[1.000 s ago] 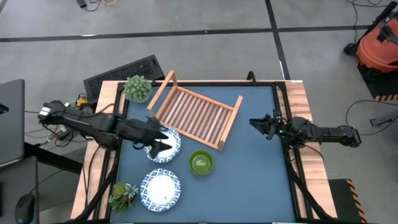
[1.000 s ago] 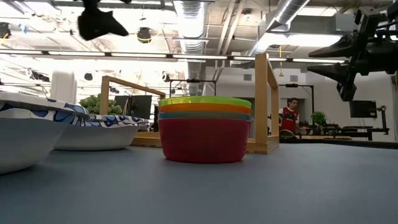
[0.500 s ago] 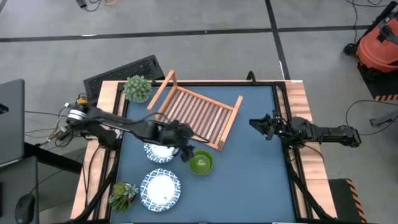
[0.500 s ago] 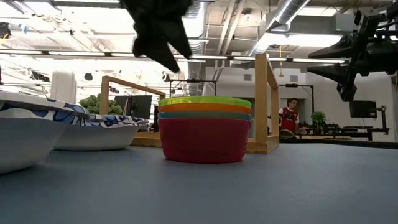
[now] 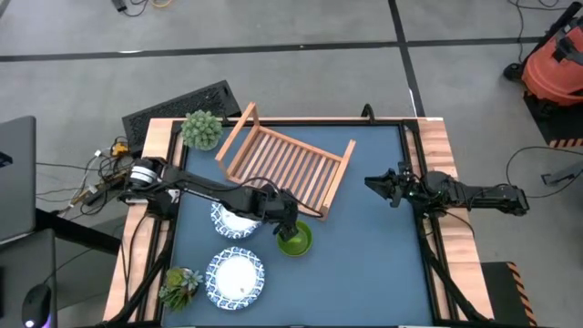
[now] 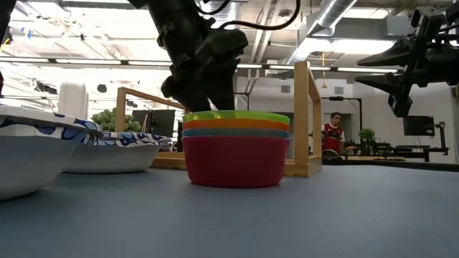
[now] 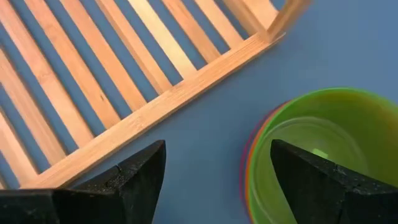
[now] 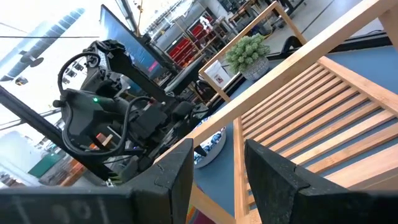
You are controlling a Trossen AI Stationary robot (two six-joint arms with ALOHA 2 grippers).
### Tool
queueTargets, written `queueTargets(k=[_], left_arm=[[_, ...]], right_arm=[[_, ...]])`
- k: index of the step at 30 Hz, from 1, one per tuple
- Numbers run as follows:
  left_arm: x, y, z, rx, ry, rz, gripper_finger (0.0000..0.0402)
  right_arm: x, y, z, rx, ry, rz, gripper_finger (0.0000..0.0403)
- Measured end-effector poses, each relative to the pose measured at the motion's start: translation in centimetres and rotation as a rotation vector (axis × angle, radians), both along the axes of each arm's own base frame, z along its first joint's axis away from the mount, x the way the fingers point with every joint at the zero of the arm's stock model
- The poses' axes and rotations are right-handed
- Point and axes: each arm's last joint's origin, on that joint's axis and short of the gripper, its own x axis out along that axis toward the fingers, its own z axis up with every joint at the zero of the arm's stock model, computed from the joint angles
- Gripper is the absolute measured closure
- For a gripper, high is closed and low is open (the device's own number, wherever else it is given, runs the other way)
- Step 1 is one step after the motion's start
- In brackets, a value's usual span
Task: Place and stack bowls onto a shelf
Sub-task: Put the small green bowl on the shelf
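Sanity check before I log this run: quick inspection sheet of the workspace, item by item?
Surface: blue table top, wooden edge strips.
Shelf: wooden slatted shelf sits angled, no bowls on it.
Small bowls: nested stack, green on top, beside the shelf's near rail.
White bowls: two patterned bowls left of the stack.
Clutter: two potted plants.
Left gripper: open, at the stack's rim, straddling the green bowl's edge.
Right gripper: open, holding nothing, waiting above the table's right side.
Cables: loose wires at the left arm's base.
Surroundings: keyboard, orange vacuum, a person far behind.
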Motion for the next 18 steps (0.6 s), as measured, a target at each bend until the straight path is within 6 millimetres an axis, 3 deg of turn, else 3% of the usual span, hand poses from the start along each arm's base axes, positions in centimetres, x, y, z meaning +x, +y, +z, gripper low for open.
queueTargets(k=[12,18], left_arm=[[-0.1,-0.06,-0.08,0.019,0.03,-0.076,0.0131],[-0.31,-0.07,-0.22,0.021,0.06,-0.102,0.0182]], right_arm=[[0.01,0.03,-0.01,0.0,0.0,0.011,0.0232],[0.01,0.03,-0.01,0.0,0.0,0.012,0.0232]])
